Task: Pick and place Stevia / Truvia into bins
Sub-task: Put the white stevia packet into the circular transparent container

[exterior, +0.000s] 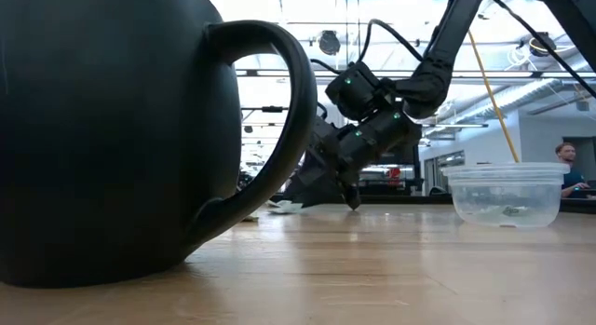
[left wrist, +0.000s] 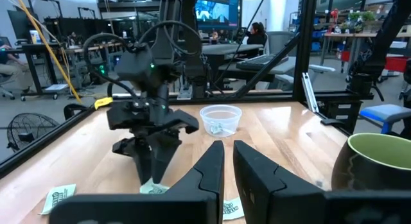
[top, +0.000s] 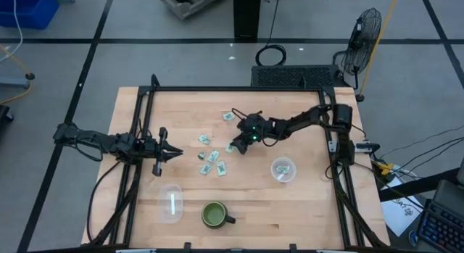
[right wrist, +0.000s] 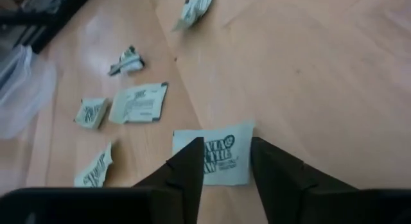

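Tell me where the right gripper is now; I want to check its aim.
In the high view the right gripper is mid-table, right of the scattered packets; its wrist view shows its open fingers straddling one Stevia packet.

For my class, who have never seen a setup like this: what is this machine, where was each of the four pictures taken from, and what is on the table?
This is a robot with two dark jointed arms at a light wooden table. One picture looks straight down, one looks level across the tabletop, and two come from cameras on the arms' wrists.

On the table lie small pale green and white paper packets, one clear round plastic cup, one clear oblong plastic container and a dark green mug with a handle. The cup on the right already holds a packet.

The right gripper is lowered with its fingers open on either side of one packet lying flat; nothing is held yet. The left gripper waits at the table's left side.
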Available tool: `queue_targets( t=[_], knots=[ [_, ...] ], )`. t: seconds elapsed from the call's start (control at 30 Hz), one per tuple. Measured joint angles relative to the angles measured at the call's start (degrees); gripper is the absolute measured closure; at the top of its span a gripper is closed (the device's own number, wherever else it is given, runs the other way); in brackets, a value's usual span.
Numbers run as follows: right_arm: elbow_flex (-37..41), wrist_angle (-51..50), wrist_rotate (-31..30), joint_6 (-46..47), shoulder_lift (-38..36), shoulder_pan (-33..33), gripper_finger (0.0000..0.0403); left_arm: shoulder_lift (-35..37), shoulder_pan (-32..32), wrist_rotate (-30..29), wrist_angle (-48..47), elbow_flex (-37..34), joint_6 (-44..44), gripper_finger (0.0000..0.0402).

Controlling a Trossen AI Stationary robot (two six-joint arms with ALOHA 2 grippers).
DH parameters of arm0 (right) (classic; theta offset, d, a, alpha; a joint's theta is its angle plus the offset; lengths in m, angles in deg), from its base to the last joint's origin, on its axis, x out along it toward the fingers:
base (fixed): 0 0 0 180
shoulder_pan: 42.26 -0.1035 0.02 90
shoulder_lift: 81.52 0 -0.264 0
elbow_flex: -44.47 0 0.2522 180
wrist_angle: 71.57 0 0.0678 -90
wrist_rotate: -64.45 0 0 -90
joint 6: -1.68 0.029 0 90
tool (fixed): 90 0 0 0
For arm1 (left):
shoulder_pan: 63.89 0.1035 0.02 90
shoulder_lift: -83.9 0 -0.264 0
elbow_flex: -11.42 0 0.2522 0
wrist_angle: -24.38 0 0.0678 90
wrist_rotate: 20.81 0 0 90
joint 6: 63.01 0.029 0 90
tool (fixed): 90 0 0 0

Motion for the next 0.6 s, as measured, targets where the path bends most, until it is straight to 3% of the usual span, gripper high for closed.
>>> queue_targets(
  t=[0.27, 0.43, 0.6],
  knots=[
    [0.00, -1.61, 0.10, -2.90, 0.04, -0.38, 0.0394, 0.00, 0.00, 0.00, 0.02, 0.00, 0.00, 0.0360],
    [0.16, -1.85, 0.17, -3.94, -1.37, -1.04, 0.0400, -0.01, 0.00, 0.00, 0.00, -0.01, 0.00, 0.0360],
    [0.87, -5.46, 0.51, -4.47, -8.53, -3.51, 0.0402, -0.01, 0.00, 0.00, 0.02, -0.01, 0.00, 0.0360]
  ],
)
